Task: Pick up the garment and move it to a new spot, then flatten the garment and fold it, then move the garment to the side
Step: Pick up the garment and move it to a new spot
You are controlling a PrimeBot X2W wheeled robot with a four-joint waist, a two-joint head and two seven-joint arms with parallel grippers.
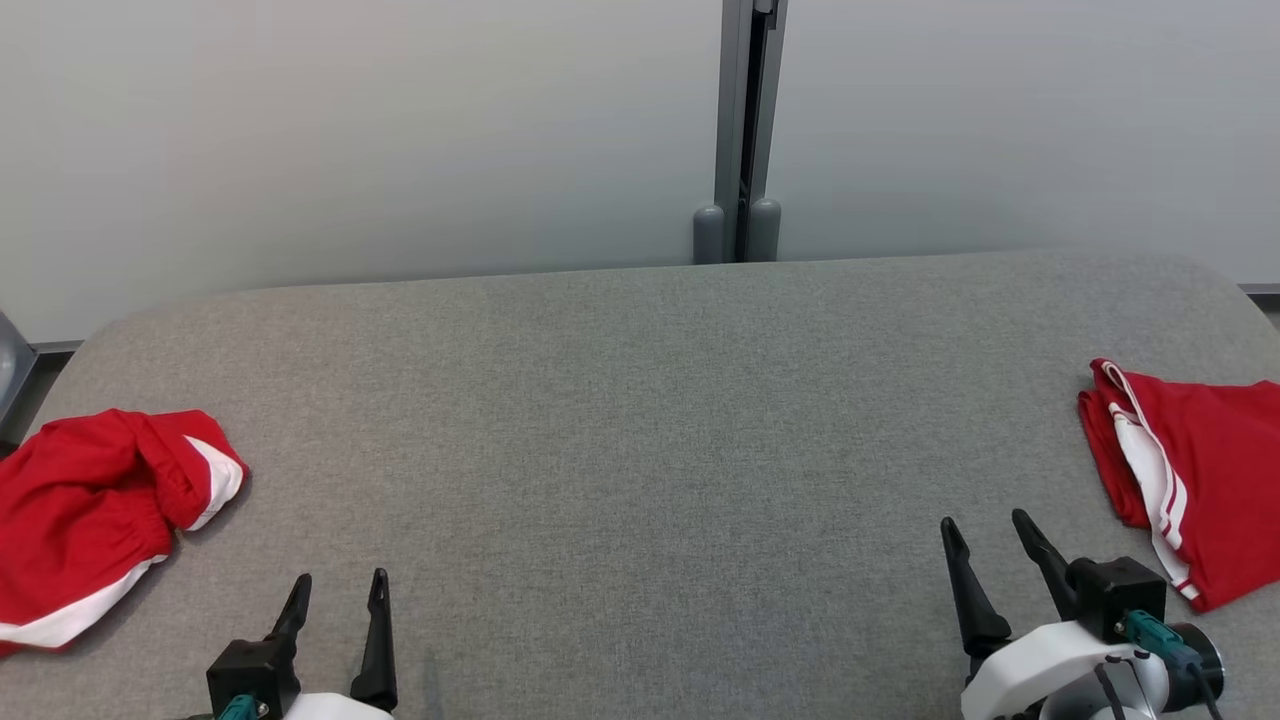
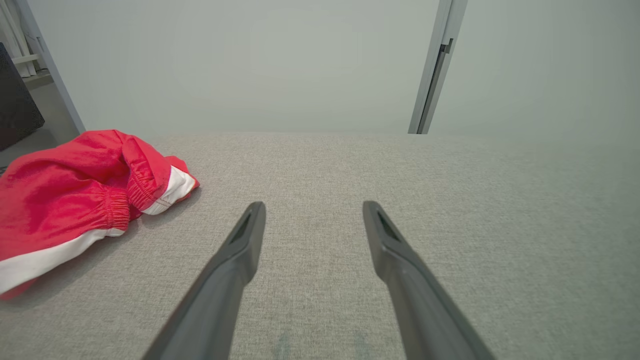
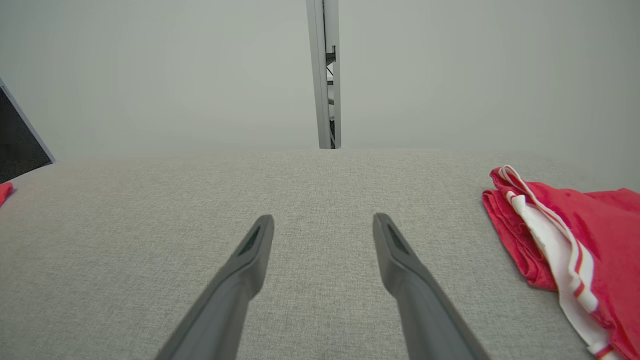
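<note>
The left claw [image 1: 341, 576] and the right claw [image 1: 983, 518] are hanging released over the grey tabletop [image 1: 640, 450] — each one is gripping nothing.
A crumpled red garment [image 1: 90, 500] with white trim is lying at the left edge of the tabletop, near the left claw but apart from it; a folded red garment [image 1: 1200, 470] with white stripes is lying at the right edge, just beside the right claw.
</note>
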